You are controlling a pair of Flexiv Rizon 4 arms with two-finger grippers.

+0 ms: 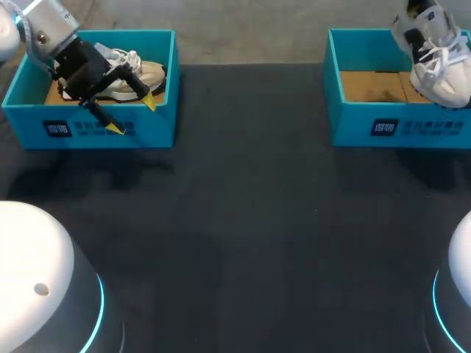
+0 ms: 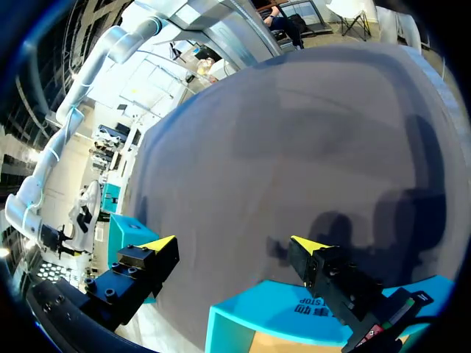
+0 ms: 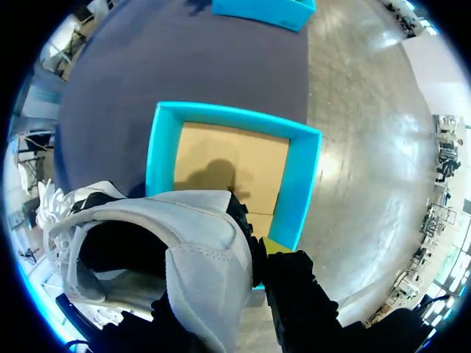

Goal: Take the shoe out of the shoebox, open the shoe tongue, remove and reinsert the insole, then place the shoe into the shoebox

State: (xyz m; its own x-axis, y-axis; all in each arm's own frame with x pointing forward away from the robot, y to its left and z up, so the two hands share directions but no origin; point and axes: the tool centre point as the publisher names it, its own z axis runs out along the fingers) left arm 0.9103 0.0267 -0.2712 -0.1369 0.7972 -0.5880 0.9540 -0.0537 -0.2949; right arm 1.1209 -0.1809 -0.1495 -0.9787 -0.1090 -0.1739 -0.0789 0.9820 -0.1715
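A white shoe point(image 1: 436, 60) with white laces hangs tilted over the right end of the right teal shoebox point(image 1: 353, 118). My right gripper point(image 3: 254, 254) is shut on its heel collar, and the shoe point(image 3: 184, 243) fills the space ahead of the fingers. Beneath it lies the box's bare cardboard floor point(image 3: 228, 165). At the far left, a beige and white shoe point(image 1: 136, 73) rests inside the left teal shoebox point(image 1: 147, 132). My left gripper point(image 1: 132, 115) hovers open over that box's front wall. Between its fingers point(image 2: 234, 244) there is nothing.
Dark table cloth point(image 1: 250, 235) stretches between the two boxes and toward the front. The left box's front rim point(image 2: 287, 305) shows just under the left gripper. The right box point(image 2: 120, 234) stands far off across the cloth.
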